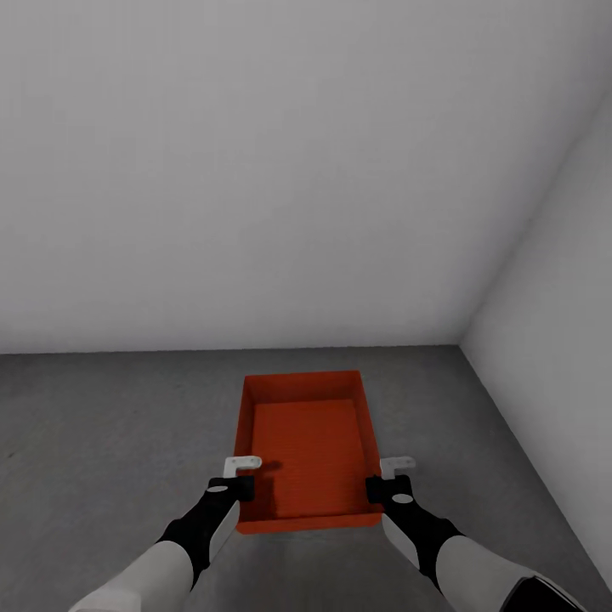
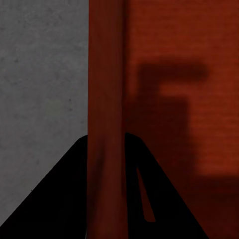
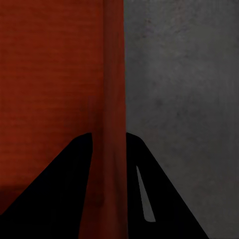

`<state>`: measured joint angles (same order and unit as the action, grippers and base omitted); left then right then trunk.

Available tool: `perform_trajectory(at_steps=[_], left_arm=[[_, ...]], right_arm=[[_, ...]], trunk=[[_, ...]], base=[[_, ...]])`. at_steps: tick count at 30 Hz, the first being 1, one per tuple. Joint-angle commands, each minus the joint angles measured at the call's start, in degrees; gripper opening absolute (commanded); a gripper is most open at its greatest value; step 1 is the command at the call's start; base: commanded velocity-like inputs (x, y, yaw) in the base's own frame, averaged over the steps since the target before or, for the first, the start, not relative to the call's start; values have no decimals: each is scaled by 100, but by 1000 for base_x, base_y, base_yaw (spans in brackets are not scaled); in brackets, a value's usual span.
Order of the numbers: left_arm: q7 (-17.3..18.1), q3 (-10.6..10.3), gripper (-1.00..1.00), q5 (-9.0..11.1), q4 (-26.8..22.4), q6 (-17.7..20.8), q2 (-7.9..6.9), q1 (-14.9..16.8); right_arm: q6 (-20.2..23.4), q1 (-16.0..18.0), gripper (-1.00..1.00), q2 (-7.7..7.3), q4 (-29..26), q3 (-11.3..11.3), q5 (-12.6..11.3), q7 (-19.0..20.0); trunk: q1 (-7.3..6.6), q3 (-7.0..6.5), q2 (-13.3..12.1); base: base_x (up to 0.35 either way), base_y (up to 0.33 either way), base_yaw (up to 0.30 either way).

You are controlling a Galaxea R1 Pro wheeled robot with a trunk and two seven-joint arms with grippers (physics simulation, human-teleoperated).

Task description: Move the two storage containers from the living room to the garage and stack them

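One orange-red storage container (image 1: 306, 442) shows open-topped and empty over the garage's dark grey concrete floor (image 1: 102, 425). My left gripper (image 1: 240, 476) is shut on its left side wall (image 2: 105, 99) near the front corner. My right gripper (image 1: 382, 478) is shut on the right side wall (image 3: 114, 74) at the matching spot. In each wrist view the thin wall runs between the black fingers (image 2: 55, 199) (image 3: 55, 189). Whether the box rests on the floor or hangs just above it I cannot tell. The second container is out of view.
A pale grey back wall (image 1: 255, 170) rises a short way beyond the box. It meets a side wall (image 1: 552, 340) in a corner at the right. Bare concrete stretches to the left of the box.
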<state>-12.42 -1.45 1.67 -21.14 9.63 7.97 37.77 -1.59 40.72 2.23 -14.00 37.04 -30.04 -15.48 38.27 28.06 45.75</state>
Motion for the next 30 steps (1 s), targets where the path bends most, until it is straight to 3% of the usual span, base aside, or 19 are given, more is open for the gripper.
perform_trajectory(at_steps=[1,30], left_arm=[[-50,-3,-100,-44,-22,44,-6,3],[-50,2,-100,-44,-22,45,-6,3]], right_arm=[[-26,6,-100,-74,28,14,-73,-43],[-25,4,-100,-73,28,14,-73,-39]], trunk=[[4,5,4],[4,5,4]], base=[[322,0,0],[322,0,0]])
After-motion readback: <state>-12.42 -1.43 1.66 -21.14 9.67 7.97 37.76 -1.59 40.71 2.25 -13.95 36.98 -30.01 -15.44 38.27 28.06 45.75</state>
